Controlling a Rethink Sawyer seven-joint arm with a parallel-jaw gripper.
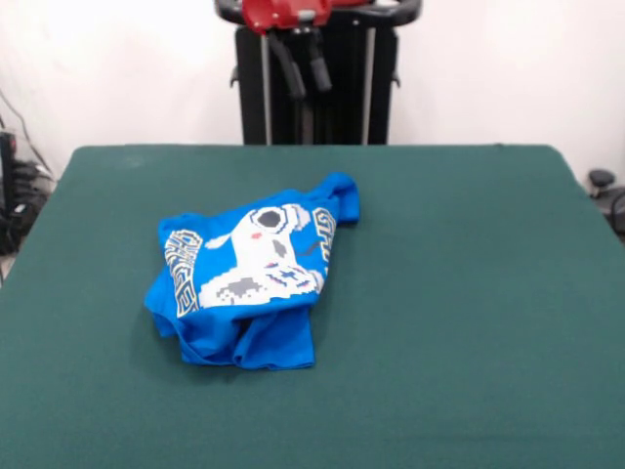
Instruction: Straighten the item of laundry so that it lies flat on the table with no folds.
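Observation:
The item of laundry (249,278), a bright blue T-shirt with a white pixel print and yellow-outlined letters, lies crumpled in a heap left of the middle of the dark green table (469,293). Its edges are folded under, and a sleeve or corner sticks out toward the far right of the heap. My gripper (309,83) hangs at the top of the front view, high above the table's far edge and well clear of the shirt. It is open, with nothing between its fingers.
The green cloth spreads wide on every side of the shirt. Cables and dark equipment (15,195) sit off the table's left edge. A small dark object (601,181) is off the right edge.

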